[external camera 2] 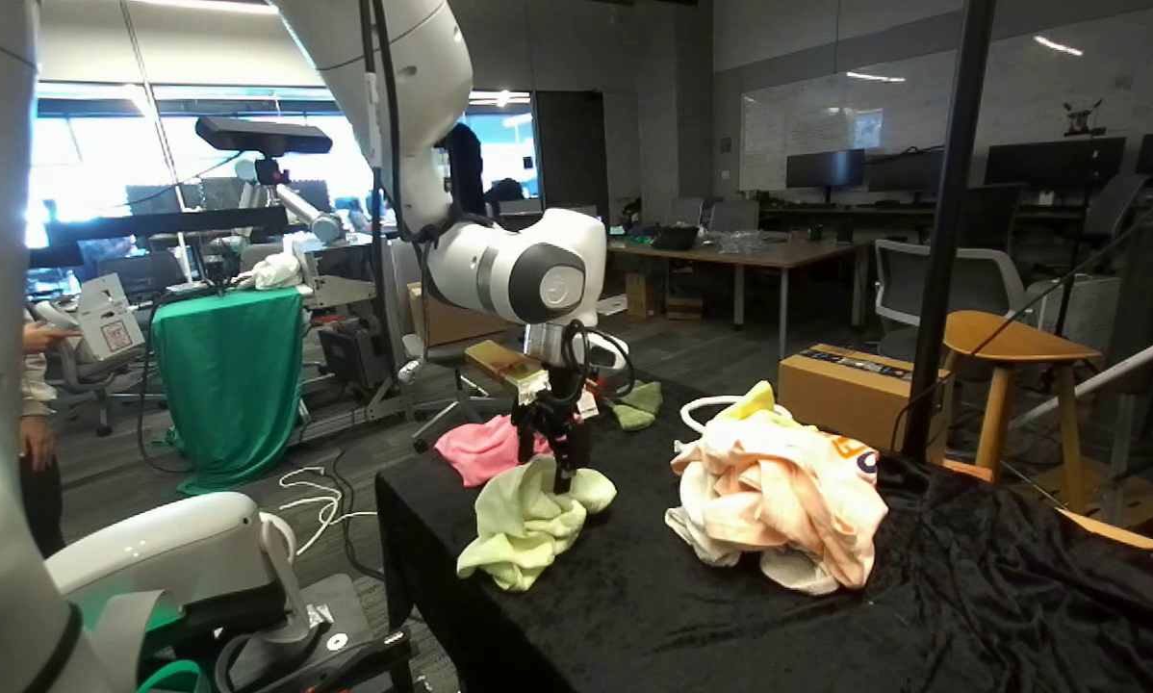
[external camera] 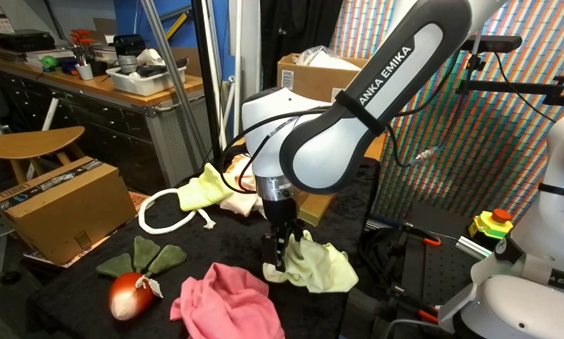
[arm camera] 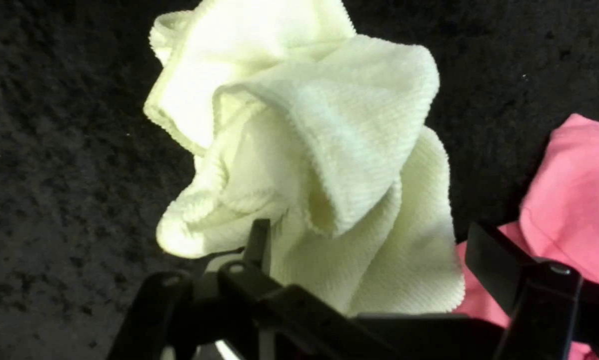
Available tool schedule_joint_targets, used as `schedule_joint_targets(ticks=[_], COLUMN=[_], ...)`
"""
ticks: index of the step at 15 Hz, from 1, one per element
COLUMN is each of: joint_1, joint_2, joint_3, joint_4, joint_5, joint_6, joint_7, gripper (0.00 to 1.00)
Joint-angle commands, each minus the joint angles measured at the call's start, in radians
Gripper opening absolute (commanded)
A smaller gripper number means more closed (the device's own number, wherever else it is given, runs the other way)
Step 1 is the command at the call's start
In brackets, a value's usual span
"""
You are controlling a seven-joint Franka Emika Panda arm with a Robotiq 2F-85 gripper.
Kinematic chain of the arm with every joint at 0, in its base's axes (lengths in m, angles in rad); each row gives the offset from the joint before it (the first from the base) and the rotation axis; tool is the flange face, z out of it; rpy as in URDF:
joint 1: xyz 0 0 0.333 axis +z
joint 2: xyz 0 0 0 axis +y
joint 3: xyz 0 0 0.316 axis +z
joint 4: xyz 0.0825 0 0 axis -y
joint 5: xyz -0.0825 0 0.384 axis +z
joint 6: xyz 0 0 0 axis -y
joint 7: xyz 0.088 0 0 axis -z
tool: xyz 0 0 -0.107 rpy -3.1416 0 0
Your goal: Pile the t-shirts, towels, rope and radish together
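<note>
My gripper (arm camera: 377,252) is open, its fingers spread to either side of one end of a crumpled pale green towel (arm camera: 369,110). In an exterior view the gripper (external camera: 286,254) points down at that towel (external camera: 322,266); whether the fingers touch it I cannot tell. A pink cloth (external camera: 230,301) lies bunched nearby. The red radish (external camera: 129,296), with whitish tip and green leaves, rests apart from the cloths; my gripper mostly hides it in an exterior view, where its leaves (external camera 2: 637,404) show. The white rope (external camera: 162,230) loops beside a yellow cloth (external camera: 204,188), which adjoins a peach-white printed cloth (external camera 2: 779,481).
Black cloth covers the table (external camera 2: 673,616). Beyond one edge stands a taped cardboard box (external camera: 70,207). Another robot arm (external camera: 522,292) and a red-topped emergency button (external camera: 491,223) are beside the table. A tan block (external camera 2: 504,361) shows close to my wrist in both exterior views.
</note>
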Motion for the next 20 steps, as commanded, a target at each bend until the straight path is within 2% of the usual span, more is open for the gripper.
schedule_joint_targets(ticks=[1, 3, 12, 13, 14, 15, 20], joint_1=[0.026, 0.028, 0.139, 0.145, 0.15, 0.153, 0.147], joint_2=[-0.011, -0.005, 0.025, 0.018, 0.028, 0.022, 0.013], joint_3=[-0.026, -0.028, 0.002, 0.003, 0.0, 0.0, -0.012], joint_4=[-0.006, -0.004, -0.022, -0.027, -0.018, -0.022, -0.019], joint_5=[-0.075, -0.098, -0.113, -0.109, -0.113, -0.112, -0.11], joint_6=[0.022, 0.023, 0.05, 0.051, 0.059, 0.061, 0.076], joint_7=[0.067, 0.082, 0.212, 0.216, 0.223, 0.226, 0.235], gripper=[1.0, 1.0, 0.98, 0.93, 0.73, 0.72, 0.34])
